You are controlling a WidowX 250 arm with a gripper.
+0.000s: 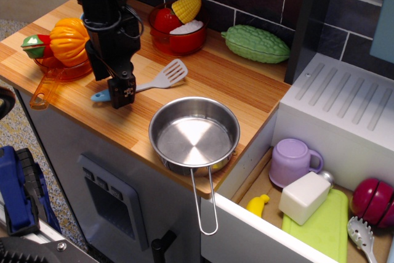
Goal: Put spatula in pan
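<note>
The spatula (170, 74) lies flat on the wooden counter (234, 84), white slotted head to the right, light blue handle pointing left. My gripper (122, 95) is down over the middle of the handle and hides that part; the handle's tip shows to its left. The fingers are seen side-on, so I cannot tell whether they are closed on the handle. The shiny steel pan (194, 135) sits empty at the counter's front edge, to the right of and nearer than the gripper, its wire-loop handle hanging past the edge.
An orange transparent pan (54, 73) with toy vegetables is at the left. A red bowl (180, 36) with corn and a green gourd (255, 42) stand at the back. A lower bin at the right holds a purple cup (294, 161) and other toys.
</note>
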